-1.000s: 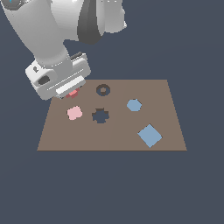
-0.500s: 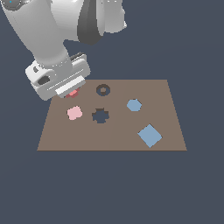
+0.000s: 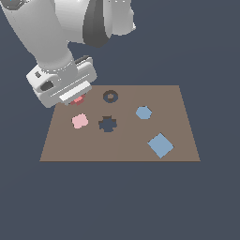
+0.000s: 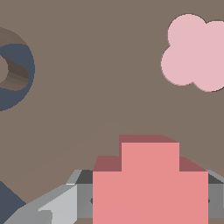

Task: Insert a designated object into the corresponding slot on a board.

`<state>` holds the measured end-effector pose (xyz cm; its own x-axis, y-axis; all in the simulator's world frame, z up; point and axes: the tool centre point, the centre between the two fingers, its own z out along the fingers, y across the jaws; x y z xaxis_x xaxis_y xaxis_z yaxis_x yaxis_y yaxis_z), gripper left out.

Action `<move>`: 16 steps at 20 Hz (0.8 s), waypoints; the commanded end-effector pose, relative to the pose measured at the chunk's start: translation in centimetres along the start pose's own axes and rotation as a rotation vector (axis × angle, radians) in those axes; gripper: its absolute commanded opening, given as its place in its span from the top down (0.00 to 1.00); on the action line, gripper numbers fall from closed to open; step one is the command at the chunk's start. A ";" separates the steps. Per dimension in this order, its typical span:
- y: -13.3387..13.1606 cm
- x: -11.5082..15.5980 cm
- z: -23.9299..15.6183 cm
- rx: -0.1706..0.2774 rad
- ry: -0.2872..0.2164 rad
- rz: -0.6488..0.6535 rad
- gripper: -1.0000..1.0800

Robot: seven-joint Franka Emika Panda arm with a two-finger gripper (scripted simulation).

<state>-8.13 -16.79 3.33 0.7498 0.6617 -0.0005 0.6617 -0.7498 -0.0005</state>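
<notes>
Dark blue-grey ground all round, with brown board flat in the middle of the exterior view. Low over the board's far corner on the exterior view's left: gripper, wide white housing hiding the fingers. Just beneath it, a sliver of coral-red block. Nearer the middle: slot, dark and notched, unfilled. Just beside it toward the exterior view's left: pale pink lobed piece. Farther back: ring hole. Toward the exterior view's right: blue hexagon and blue square.

Wrist view next. Red block filling the near foreground, stepped outline facing the camera, grey fingers flanking both sides, apparently clamped on it. Beyond, bare board, pink piece, part of ring hole.

Judged step: grasp made, carry not yet done. Next: lift clear, cross to the slot, match lobes to notches, lower straight.
</notes>
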 end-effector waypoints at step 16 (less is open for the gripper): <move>1.2 7.0 -0.4 -0.001 0.000 -0.411 1.00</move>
<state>-2.86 -13.78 3.62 0.4767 0.8791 -0.0008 0.8791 -0.4767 0.0000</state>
